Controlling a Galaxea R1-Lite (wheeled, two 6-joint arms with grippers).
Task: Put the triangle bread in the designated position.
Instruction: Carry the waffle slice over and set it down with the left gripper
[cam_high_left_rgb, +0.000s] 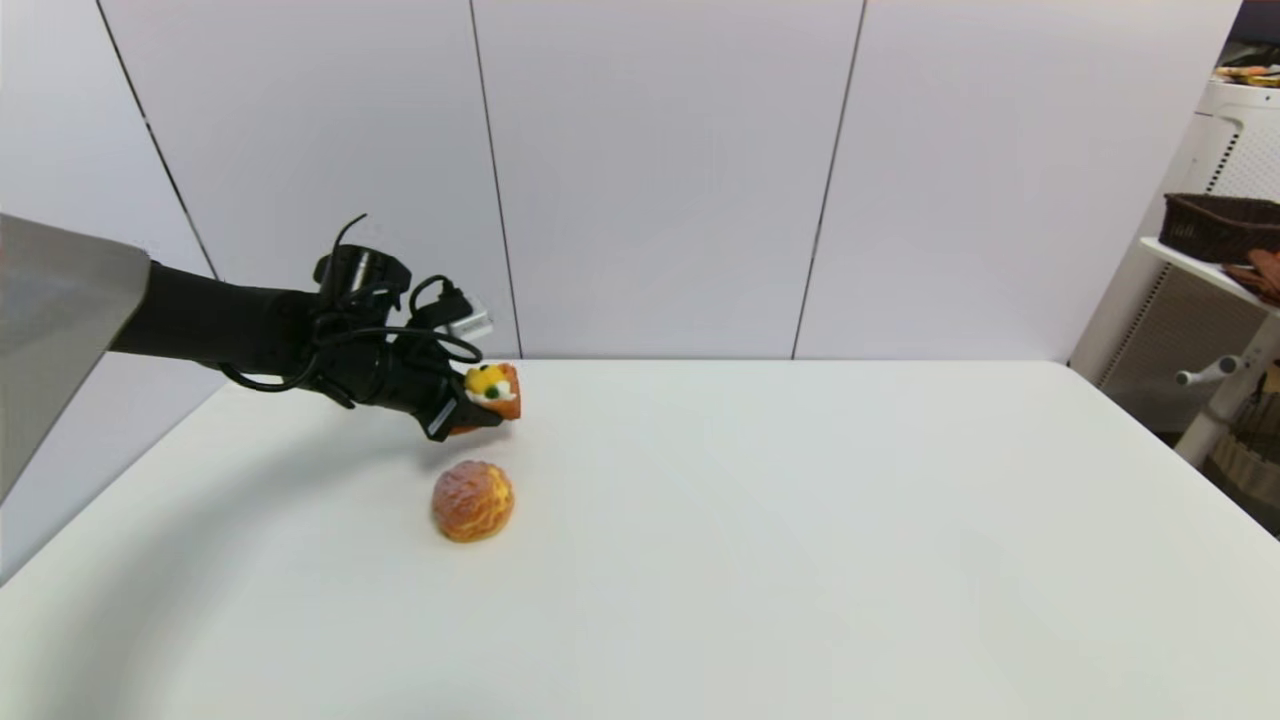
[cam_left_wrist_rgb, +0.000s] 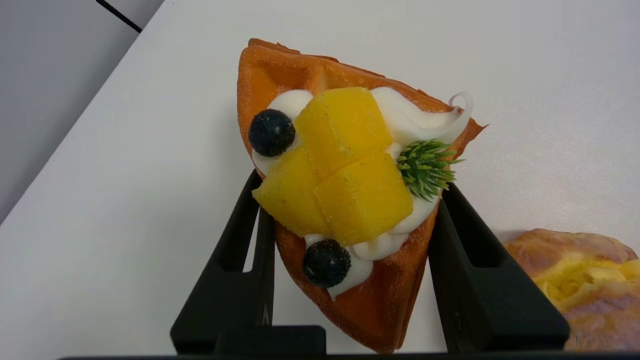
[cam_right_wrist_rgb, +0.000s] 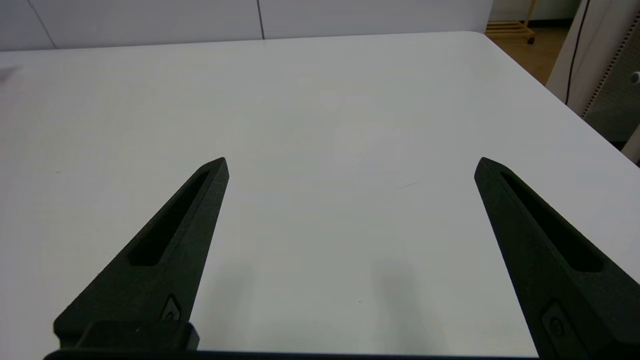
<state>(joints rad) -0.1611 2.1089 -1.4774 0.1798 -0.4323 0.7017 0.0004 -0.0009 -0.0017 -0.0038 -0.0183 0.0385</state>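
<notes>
The left gripper (cam_high_left_rgb: 480, 405) is clamping the orange-brown wedge-shaped triangle bread (cam_high_left_rgb: 495, 392) above the white table (cam_high_left_rgb: 800, 520), beyond the round golden-brown crackled bun (cam_high_left_rgb: 472, 501). The right gripper (cam_right_wrist_rgb: 350, 165) is hovering with fingers spread wide, gripping nothing.

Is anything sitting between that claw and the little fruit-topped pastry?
No. The left gripper already holds the triangle bread between its fingers, lifted off the table. The round bun lies below, apart from it.
</notes>
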